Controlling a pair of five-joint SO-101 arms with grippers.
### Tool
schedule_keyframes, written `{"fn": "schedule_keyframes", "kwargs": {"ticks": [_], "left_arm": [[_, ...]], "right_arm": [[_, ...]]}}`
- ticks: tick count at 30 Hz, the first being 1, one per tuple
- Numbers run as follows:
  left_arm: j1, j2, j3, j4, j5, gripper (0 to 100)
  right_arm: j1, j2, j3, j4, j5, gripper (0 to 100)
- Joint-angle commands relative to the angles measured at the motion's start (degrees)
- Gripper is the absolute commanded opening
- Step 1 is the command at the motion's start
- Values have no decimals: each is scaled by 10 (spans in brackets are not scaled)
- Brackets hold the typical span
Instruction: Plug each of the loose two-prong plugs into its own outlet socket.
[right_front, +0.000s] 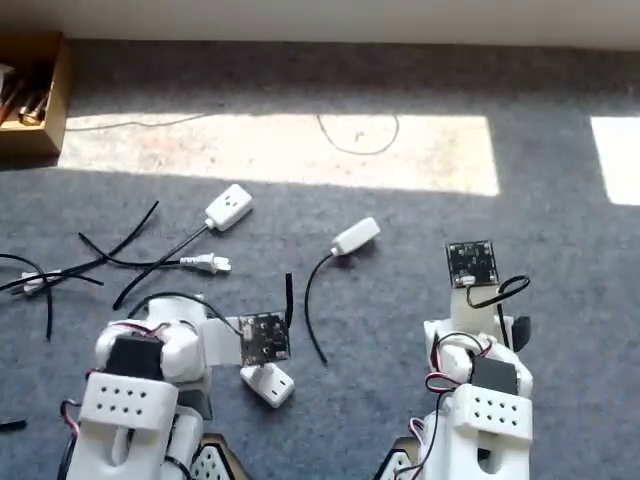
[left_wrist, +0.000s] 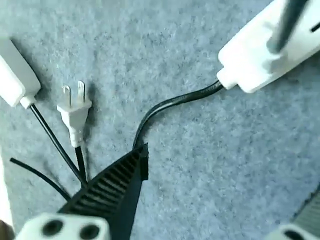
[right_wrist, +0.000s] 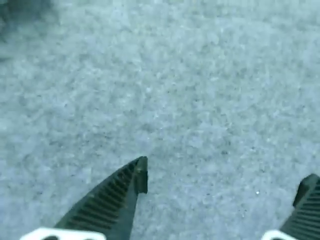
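Note:
A white two-prong plug (left_wrist: 73, 107) lies flat on the grey carpet, its black cord trailing back under my left gripper (left_wrist: 232, 170), which is open and holds nothing. Ahead of that gripper rests a white outlet socket (left_wrist: 265, 52) on a black cord, seen in the high view near the middle (right_front: 356, 237). A second white outlet socket (right_front: 229, 207) lies farther left, with the plug (right_front: 207, 264) just below it. Another small white plug (right_front: 35, 283) sits among cords at the left edge. My right gripper (right_wrist: 225, 172) hangs open over bare carpet.
Black cords (right_front: 110, 262) cross the carpet on the left. A wooden box (right_front: 35, 95) stands at the far left corner. A thin wire loop (right_front: 358, 135) lies in the sunlit patch at the back.

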Motion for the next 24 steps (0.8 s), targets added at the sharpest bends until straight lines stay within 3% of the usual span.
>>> {"fn": "schedule_keyframes", "kwargs": {"ticks": [1, 8, 14, 18, 22, 24], "left_arm": [[76, -15, 15, -10, 1, 491], [176, -15, 18, -86, 78, 489], [182, -15, 66, -154, 132, 484], [182, -15, 123, -205, 159, 428], [191, -15, 159, -213, 164, 422], [208, -15, 168, -214, 202, 421]], "right_arm": [[6, -8, -2, -12, 0, 429], [5, -8, 3, -12, 0, 429], [4, -8, 25, -43, 0, 429], [4, -8, 25, -44, 0, 429], [-12, -8, 25, -44, 0, 429], [-19, -8, 26, -44, 0, 429]]}}
